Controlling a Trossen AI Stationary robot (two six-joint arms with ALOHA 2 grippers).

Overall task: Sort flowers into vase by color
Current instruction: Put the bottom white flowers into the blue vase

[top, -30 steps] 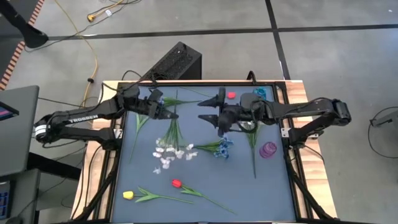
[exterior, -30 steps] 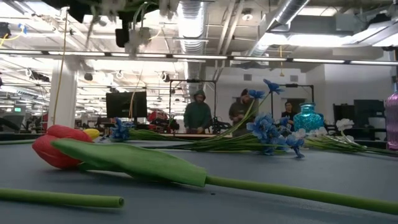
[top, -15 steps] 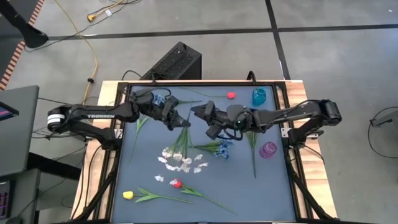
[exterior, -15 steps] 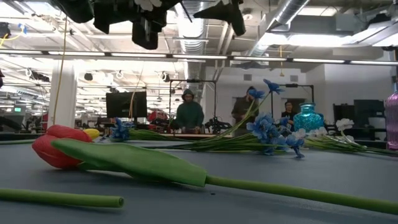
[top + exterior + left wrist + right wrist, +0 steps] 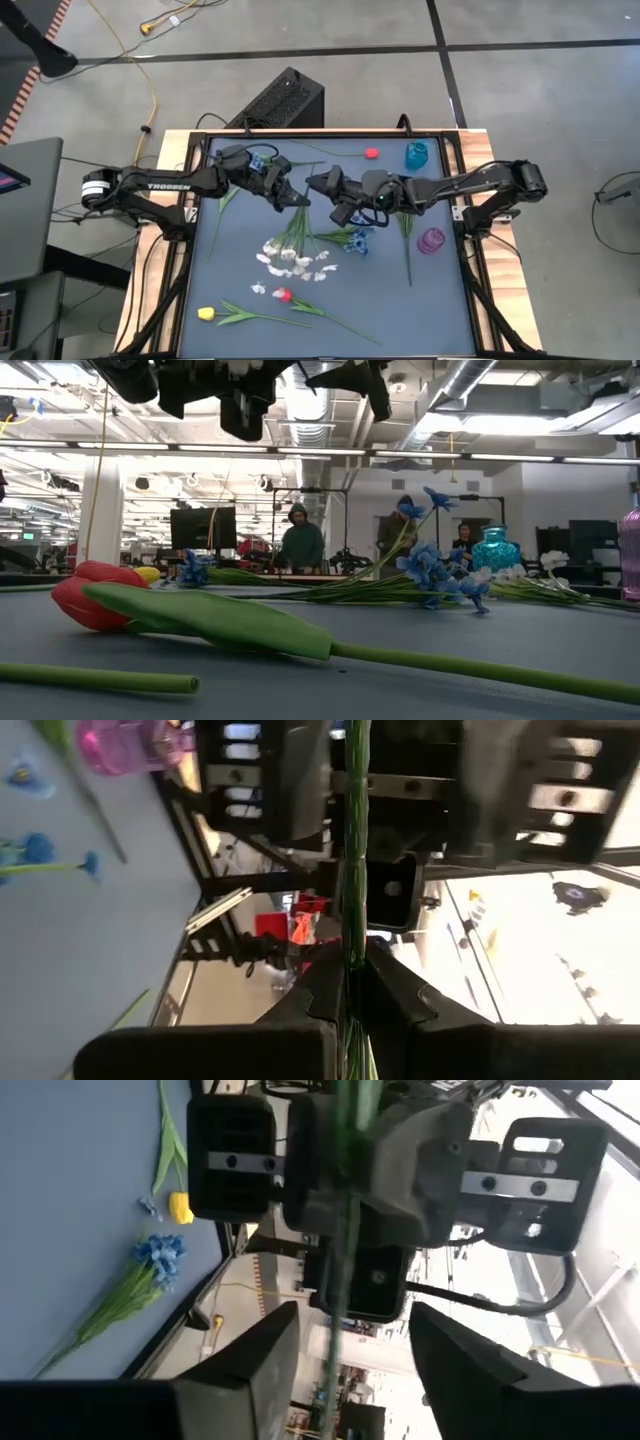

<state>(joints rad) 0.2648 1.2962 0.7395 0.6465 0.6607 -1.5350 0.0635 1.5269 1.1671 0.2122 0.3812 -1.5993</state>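
White spray (image 5: 292, 255) hangs above tabletop (image 5: 440, 300) centre, blossoms down, stem clenched in left pincer (image 5: 297, 200); right pincer (image 5: 312, 181) faces it at 3 o'clock, fingers (image 5: 245, 1365) standing apart astride the stem, not yet gripping. Step in hand, as judged: a handover between 2 arms. Next move calls for the right to clamp before the left releases; teal vase (image 5: 417, 154) stands at 2 o'clock, purple vase (image 5: 431, 241) at 4.

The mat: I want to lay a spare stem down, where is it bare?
Bare: the corner below the purple vase, and the left strip above the yellow tulip. Crowded: the middle, where white sprays and blue flowers lie under both arms.
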